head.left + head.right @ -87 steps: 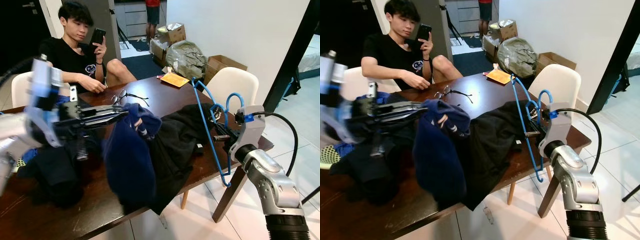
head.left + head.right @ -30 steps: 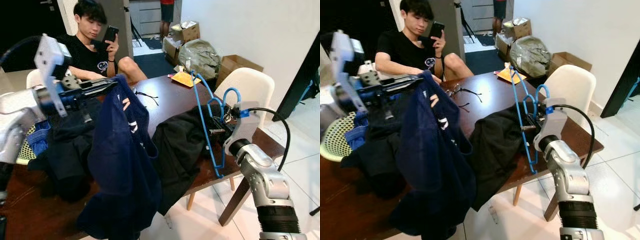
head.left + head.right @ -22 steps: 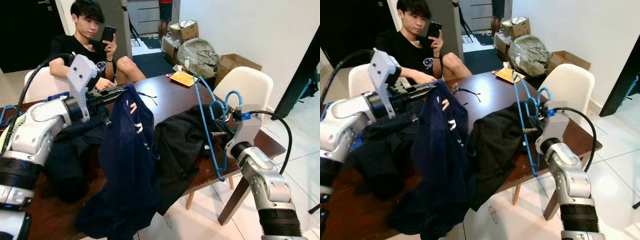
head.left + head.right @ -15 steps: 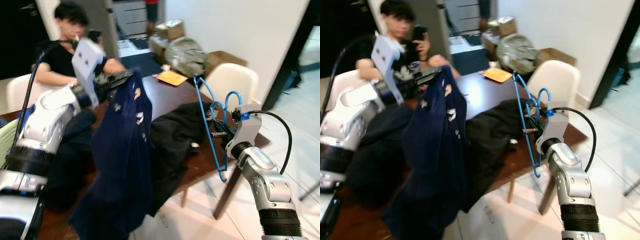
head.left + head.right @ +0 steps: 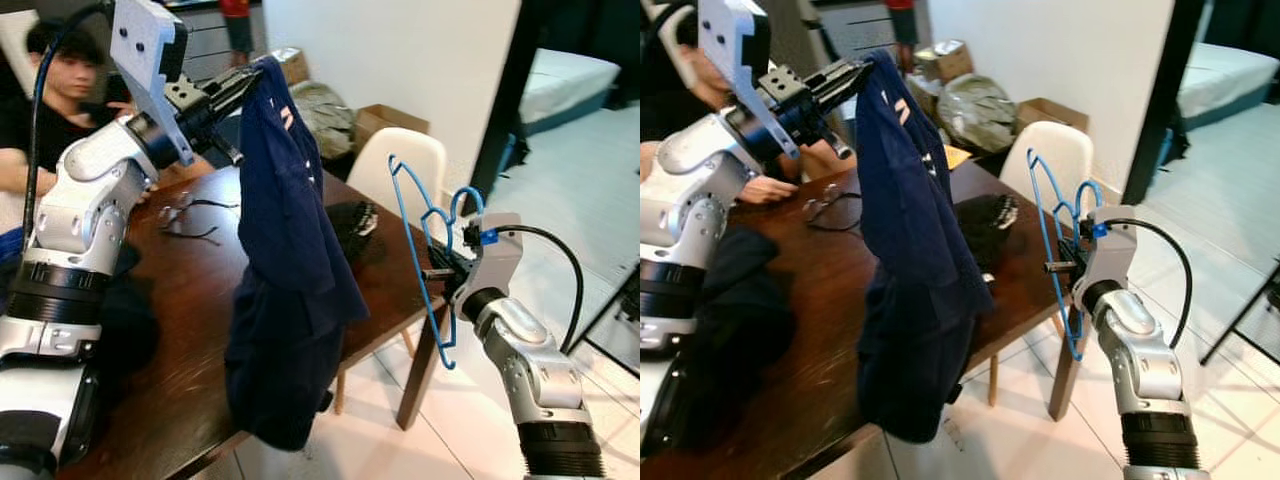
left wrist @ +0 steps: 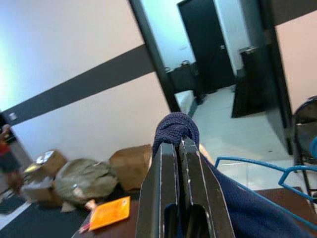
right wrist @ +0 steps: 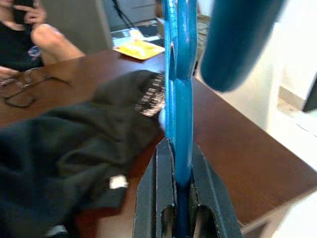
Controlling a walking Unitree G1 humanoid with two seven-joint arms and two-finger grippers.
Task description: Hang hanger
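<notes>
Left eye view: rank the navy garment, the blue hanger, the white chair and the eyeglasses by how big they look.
1. Navy garment, hanging from the left gripper.
2. Blue hanger, in the right gripper.
3. White chair, partly hidden and farther off, so its place after the hanger is unsure.
4. Eyeglasses.

Head eyes look down at the table (image 5: 190,300); wrist cameras along each gripper
</notes>
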